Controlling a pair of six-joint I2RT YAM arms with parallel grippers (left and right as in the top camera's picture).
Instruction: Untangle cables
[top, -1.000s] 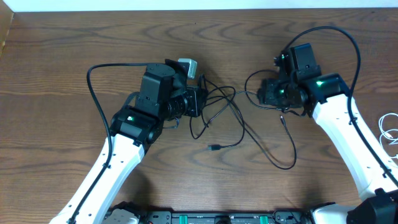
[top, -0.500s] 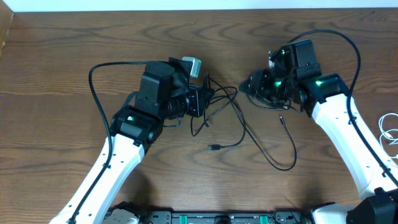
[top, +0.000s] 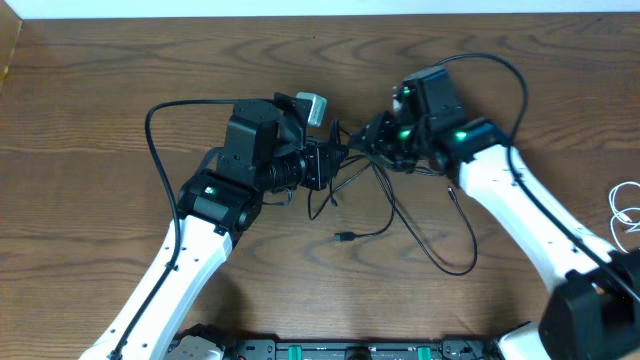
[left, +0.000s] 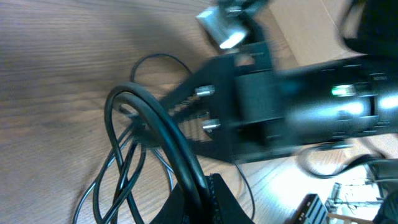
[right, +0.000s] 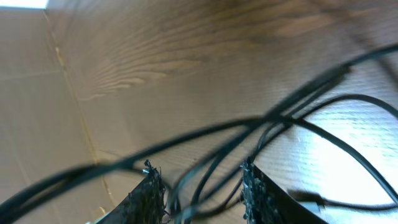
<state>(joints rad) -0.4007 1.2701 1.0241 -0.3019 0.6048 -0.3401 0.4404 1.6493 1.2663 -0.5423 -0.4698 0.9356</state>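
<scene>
Several black cables (top: 350, 172) lie tangled at the table's middle, and one strand trails down to a small plug (top: 343, 237). My left gripper (top: 327, 160) is shut on a black cable at the tangle's left; in the left wrist view the cable (left: 177, 152) runs into the closed jaws (left: 202, 199). My right gripper (top: 375, 140) sits at the tangle's upper right, close to the left gripper. Its fingers (right: 202, 190) are apart with black cable strands (right: 273, 118) passing between them. A white cable (top: 622, 208) lies at the far right edge.
The right arm's body (left: 298, 106) fills the left wrist view just beyond the cable loops. A long black cable loop (top: 455, 265) lies in front of the right arm. The table's pale far edge (top: 320, 10) runs along the top.
My right gripper has moved left across the table, from well apart to right beside the left gripper and the tangle. The left arm has stayed put, still holding its cable.
</scene>
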